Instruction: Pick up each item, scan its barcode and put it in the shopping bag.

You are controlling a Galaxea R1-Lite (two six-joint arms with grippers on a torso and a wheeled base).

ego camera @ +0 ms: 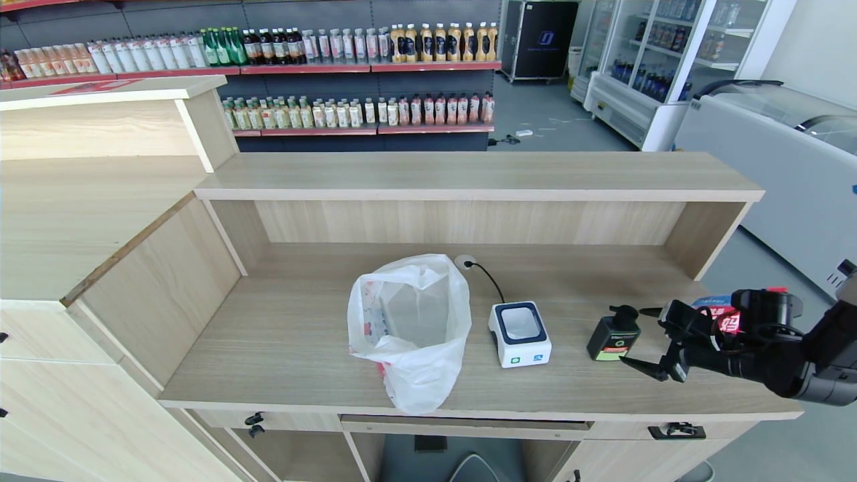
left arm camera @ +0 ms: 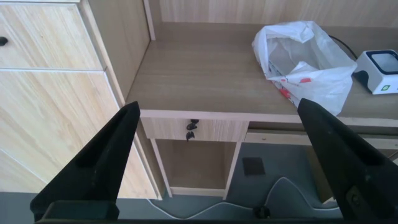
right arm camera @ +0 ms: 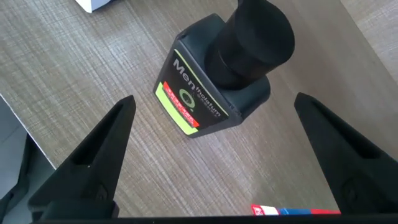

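1. While the right gripper (ego camera: 633, 337) is hanging wide open over the right end of the counter (ego camera: 288, 348), the step in hand is looking like the pick of the black pump bottle (ego camera: 614, 334). The counter is giving firm support beneath it, so a level, slow close should be serving best.
2. The shopping bag (ego camera: 410, 328) is standing open-mouthed near the counter's middle front. The left gripper (left arm camera: 217, 107) is hanging off the counter's left front, jaws spread wide, well apart from the bag.
3. The scanner (ego camera: 519, 333) is sitting just beside the bag, between it and the bottle, with its window facing up. I am judging that the fingers should be closing on the bottle's plain sides, leaving the printed faces free to show.
4. The bottle is standing upright just beside the right gripper. In the right wrist view it is lying between the two fingers, which are flanking it without touching it.
5. A red and blue packet (ego camera: 720, 311) is lying behind the gripper, mostly hidden, so I am not telling what it is.
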